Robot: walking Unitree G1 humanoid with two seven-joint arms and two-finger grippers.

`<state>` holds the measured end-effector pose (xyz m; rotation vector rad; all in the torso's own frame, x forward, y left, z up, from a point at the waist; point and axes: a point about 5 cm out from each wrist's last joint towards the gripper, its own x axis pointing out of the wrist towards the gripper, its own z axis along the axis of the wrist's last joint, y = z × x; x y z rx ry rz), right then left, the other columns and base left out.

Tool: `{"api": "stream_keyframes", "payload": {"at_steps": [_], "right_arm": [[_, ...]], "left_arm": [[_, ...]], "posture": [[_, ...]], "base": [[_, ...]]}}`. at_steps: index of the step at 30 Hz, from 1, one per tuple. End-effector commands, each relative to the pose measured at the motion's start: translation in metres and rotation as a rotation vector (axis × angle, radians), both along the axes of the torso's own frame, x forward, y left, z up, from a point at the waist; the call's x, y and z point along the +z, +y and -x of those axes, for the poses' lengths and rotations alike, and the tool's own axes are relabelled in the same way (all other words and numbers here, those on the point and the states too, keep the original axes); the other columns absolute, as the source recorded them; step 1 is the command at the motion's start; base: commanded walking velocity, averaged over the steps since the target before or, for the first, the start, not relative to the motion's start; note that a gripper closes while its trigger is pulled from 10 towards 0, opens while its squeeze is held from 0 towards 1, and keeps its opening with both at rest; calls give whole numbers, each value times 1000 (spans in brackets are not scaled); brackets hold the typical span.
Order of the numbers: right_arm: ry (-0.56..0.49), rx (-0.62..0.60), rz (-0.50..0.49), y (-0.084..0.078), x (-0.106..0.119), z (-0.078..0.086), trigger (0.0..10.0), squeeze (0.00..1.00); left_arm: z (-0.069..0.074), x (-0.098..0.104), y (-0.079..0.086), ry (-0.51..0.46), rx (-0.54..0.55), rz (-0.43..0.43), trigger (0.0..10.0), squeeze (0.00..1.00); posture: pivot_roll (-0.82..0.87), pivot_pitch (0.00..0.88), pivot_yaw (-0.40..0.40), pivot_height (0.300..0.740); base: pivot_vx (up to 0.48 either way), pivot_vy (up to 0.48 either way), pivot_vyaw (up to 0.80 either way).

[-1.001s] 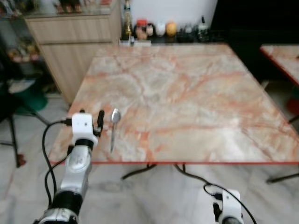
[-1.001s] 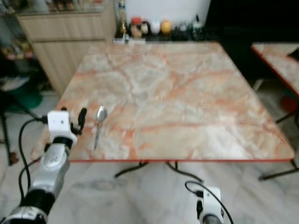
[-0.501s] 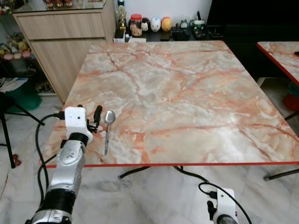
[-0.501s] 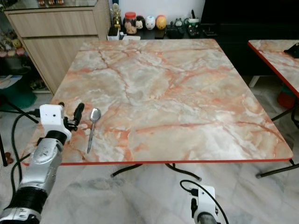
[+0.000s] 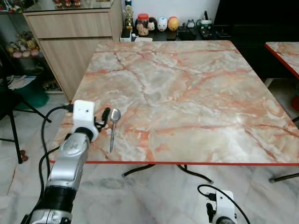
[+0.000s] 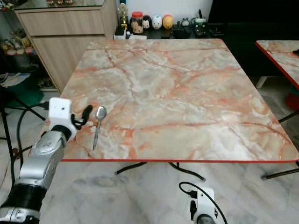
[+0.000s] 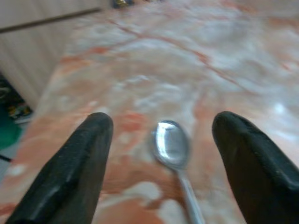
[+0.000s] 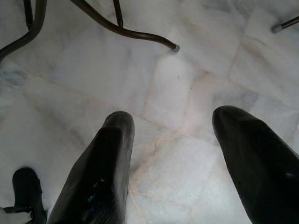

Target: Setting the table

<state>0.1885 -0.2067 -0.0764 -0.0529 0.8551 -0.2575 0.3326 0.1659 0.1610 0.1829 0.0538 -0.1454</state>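
- A metal spoon (image 5: 113, 127) lies flat on the marble-patterned tabletop (image 5: 196, 93), close to its near left corner, bowl toward the far edge and handle toward the near edge.
- The left claw (image 5: 105, 116) is raised at the tabletop's left edge, just beside the spoon's bowl on its left side.
- In the left wrist view the two black fingers (image 7: 70, 172) are spread wide, with the spoon's bowl (image 7: 170, 143) lying on the tabletop between and beyond them; the claw is released and grasps nothing.
- The right claw (image 8: 175, 154) hangs low, below the tabletop's near edge, over the pale marble floor (image 8: 177, 93); its fingers are spread apart and empty, and a dark curved table leg (image 8: 126, 30) crosses the floor ahead of it.
- Beyond the far edge stand a row of small jars and figurines (image 5: 156, 23), and a wooden cabinet (image 5: 74, 42) stands past the far left corner.
- A second tabletop (image 5: 285, 53) with a red rim shows off the right edge.
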Motion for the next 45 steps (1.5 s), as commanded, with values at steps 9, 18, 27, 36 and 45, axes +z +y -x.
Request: {"api": "stream_keyframes", "payload": {"at_steps": [9, 18, 27, 36, 45], "right_arm": [[18, 2, -2, 2, -2, 3, 10000, 0], [16, 0, -1, 3, -1, 1, 10000, 0], [16, 3, 0, 2, -1, 0, 10000, 0], [14, 3, 3, 1, 0, -1, 10000, 0], [14, 5, 8, -1, 0, -1, 10000, 0]], "left_arm": [[0, -1, -12, 36, 52, -94, 10000, 0], [-1, -3, -37, 148, 74, -63, 10000, 0], [-11, -3, -36, 139, 126, 1, 10000, 0], [-25, -14, -11, 138, 214, 15, 10000, 0], [-32, -30, 10, 173, 253, 19, 10000, 0]], "posture": [[76, 53, 11, 740], [77, 45, 13, 740], [81, 48, 5, 740], [69, 51, 1, 740], [66, 55, -5, 740]], "base": [[0, 0, 0], [0, 0, 0], [0, 0, 0], [0, 0, 0], [0, 0, 0]]}}
